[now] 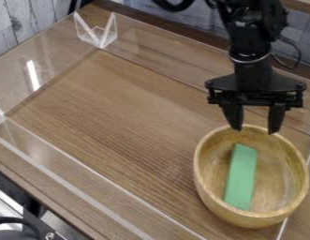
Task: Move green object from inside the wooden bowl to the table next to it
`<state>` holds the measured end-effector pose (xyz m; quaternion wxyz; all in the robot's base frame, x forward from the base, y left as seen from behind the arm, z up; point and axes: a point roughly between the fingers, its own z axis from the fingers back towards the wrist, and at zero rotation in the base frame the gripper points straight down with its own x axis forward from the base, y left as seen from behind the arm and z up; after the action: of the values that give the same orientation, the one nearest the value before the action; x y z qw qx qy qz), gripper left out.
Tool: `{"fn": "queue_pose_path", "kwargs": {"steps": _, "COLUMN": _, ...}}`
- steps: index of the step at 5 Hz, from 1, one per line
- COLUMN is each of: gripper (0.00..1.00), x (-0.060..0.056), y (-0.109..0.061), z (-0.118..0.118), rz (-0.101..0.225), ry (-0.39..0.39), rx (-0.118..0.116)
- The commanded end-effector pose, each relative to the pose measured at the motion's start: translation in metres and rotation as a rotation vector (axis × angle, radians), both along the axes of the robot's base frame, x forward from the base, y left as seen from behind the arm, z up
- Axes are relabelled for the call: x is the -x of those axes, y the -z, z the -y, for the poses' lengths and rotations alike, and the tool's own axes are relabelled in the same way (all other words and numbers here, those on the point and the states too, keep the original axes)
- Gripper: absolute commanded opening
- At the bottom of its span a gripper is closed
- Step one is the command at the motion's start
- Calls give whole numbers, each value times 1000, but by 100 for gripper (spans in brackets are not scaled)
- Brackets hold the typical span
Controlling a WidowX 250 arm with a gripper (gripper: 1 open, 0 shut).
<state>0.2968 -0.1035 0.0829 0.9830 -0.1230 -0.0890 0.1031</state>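
The green object [243, 176], a flat elongated block, lies inside the wooden bowl [211, 176] at the lower right of the table [120, 103]. My gripper [255, 125] hangs over the bowl's far rim, pointing down. Its two black fingers stand apart with nothing between them. The fingertips are just above the block's far end and do not touch it.
Low clear acrylic walls [45, 155] run round the table's edges. A clear bracket [97, 31] stands at the far left corner. Bare wood-grain tabletop stretches left of the bowl.
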Motion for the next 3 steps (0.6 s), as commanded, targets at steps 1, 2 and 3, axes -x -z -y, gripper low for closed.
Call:
{"fn": "queue_pose_path", "kwargs": {"steps": 1, "gripper": 0, "x": -3, "y": -5, "z": -13, "rz": 39, "ry": 12, "rx": 6}}
{"fn": "queue_pose_path", "kwargs": {"steps": 2, "gripper": 100, "x": -2, "y": -6, "z": -22, "rz": 48, "ry": 39, "rx": 9}}
{"fn": "queue_pose_path", "kwargs": {"steps": 3, "gripper": 100, "x": -8, "y": -6, "z": -5, "rz": 55, "ry": 60, "rx": 13}}
